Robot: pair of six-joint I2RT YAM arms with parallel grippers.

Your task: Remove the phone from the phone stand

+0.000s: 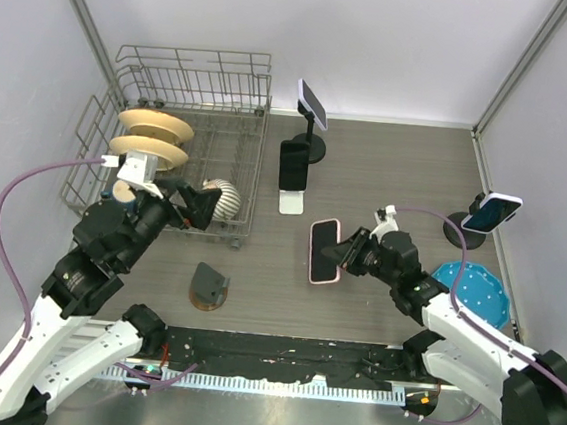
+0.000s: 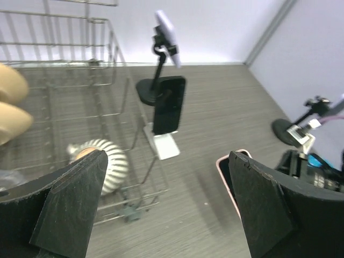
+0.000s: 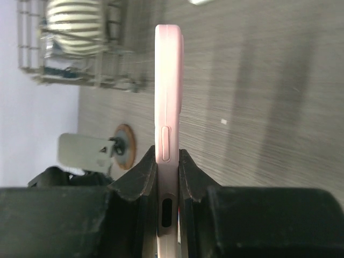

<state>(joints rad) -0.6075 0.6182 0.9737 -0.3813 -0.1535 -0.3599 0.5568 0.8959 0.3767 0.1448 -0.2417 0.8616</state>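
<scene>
R fingers (image 1: 345,251): closed on the pink phone (image 1: 325,252), one finger on its front face, one on its back; in my R wrist view it sits edge-on betw. them, side button showing.
L fingers (image 1: 202,203): wide open, holding nothing, at the near R corner of the dish rack (image 1: 191,73).
Pink phone: off any stand, dark screen facing the top cam, mid-desk, R of centre. Can't tell if its far end touches the desk (image 1: 399,163).
White stand (image 1: 292,201): behind the pink phone, apart from it; carries a black phone (image 1: 293,165), upright, leaning back.
Black stand (image 1: 315,147): just behind the white one, near the back wall, w/ a tilted phone (image 1: 313,103) on top.
R-side stand (image 1: 460,230): by the R wall, holds a blue-edged phone (image 1: 491,212); well apart from my R fingers.
Blue plate (image 1: 477,291): near the R arm, R side of desk.
Small stand (image 1: 208,288): grey wedge on a round wooden base, near edge of desk, L of the pink phone.
Dish rack contents: two tan plates (image 1: 150,134) upright at L; striped bowl (image 1: 226,199) at the near R corner, just beside my L fingers.
</scene>
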